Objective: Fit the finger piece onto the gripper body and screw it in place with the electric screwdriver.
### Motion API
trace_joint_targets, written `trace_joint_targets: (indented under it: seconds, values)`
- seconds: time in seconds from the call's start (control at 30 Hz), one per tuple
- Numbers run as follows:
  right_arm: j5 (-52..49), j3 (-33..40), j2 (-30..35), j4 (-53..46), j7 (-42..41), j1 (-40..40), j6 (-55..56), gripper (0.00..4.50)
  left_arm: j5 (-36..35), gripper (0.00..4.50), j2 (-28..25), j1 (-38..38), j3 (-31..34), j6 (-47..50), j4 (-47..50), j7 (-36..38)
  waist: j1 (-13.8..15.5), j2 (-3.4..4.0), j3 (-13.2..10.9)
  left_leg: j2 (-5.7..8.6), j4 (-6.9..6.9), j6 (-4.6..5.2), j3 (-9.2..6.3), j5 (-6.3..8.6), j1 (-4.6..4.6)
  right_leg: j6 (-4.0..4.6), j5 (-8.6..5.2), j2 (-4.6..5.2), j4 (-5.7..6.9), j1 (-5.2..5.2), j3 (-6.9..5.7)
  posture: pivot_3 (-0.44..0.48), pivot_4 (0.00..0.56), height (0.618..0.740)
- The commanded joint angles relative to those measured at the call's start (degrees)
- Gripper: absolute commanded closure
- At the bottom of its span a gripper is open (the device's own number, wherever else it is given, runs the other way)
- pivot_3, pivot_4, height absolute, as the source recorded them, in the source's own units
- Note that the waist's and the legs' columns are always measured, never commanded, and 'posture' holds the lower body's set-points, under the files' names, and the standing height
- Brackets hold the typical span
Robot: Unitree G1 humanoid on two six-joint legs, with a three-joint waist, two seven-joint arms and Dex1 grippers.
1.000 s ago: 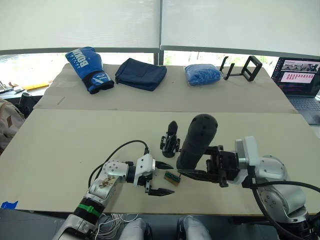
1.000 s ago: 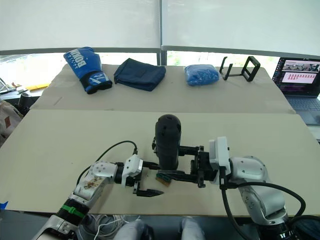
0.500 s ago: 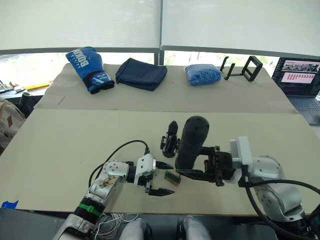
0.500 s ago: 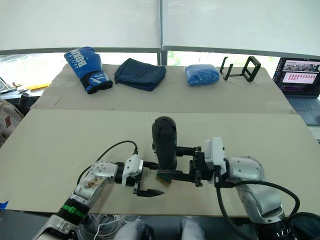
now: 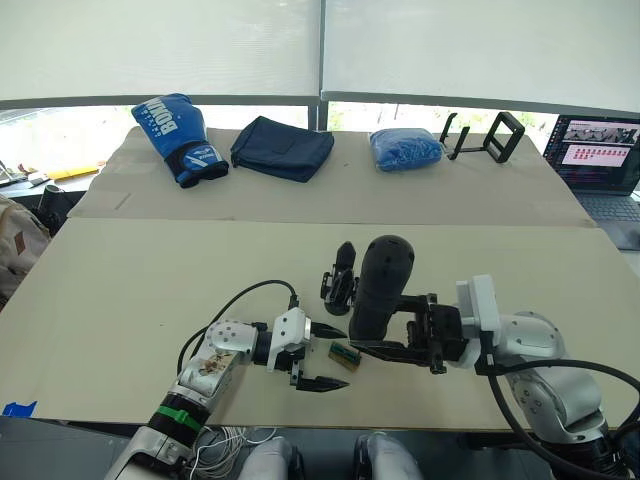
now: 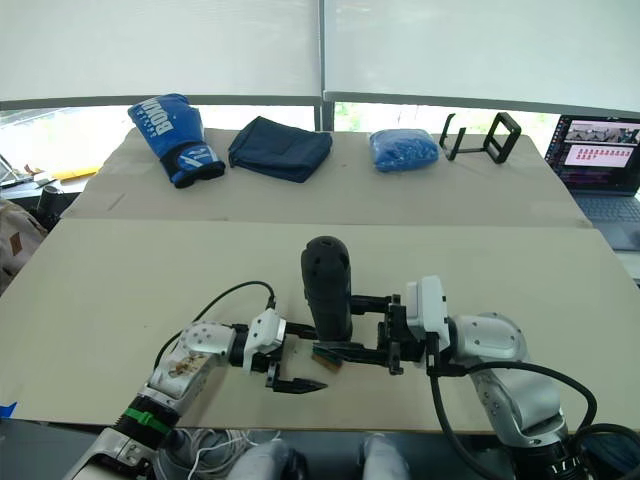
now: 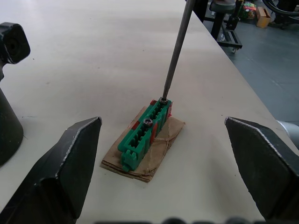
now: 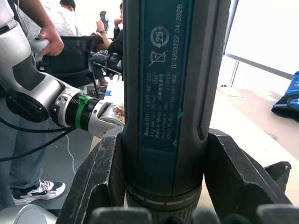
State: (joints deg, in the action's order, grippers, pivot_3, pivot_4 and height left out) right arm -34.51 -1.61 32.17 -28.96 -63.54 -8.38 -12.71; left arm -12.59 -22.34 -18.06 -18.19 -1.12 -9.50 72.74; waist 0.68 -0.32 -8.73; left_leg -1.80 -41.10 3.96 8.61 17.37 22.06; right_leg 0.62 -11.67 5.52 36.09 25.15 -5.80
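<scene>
While right tool grips electric screwdriver — now shifted leftward | left tool spread, unmoved

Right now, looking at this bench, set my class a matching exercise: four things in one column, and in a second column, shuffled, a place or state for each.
Things
1. electric screwdriver
2. green block
3. blue boxing glove
4. left gripper

Places or states
A. open, holding nothing
B. on a scrap of cardboard, with the metal bit on its end
C. on the far table, beside a dark folded cloth
D. clamped upright in the right gripper

Pairs: 1-D, 2-B, 3-C, 4-A
</scene>
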Motion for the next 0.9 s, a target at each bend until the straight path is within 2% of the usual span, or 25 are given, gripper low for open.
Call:
trace_joint_targets:
  seconds: [0.03, 0.9]
  values:
    - [-0.6, 0.48, -0.37, -1.43, -0.04, -0.55, 2.38, 2.56, 0.27, 0.0, -0.14, 0.7, -0.61, 0.02, -0.02, -0.05, 0.0, 0.0, 0.0, 0.0, 0.0, 0.0, 0.0, 0.0, 0.0, 0.0, 0.0, 0.0, 0.0, 0.0, 0.0, 0.0, 0.15, 0.74]
    - [1.88, -1.51, 0.15, -0.48, -0.34, -1.1, 2.64, 2.56, 0.2, 0.0, -0.25, 0.4, -0.26, -0.44, -0.77, -0.02, 0.0, 0.0, 0.0, 0.0, 0.0, 0.0, -0.01, 0.0, -0.01, 0.0, 0.0, 0.0, 0.0, -0.01, 0.0, 0.0, 0.15, 0.74]
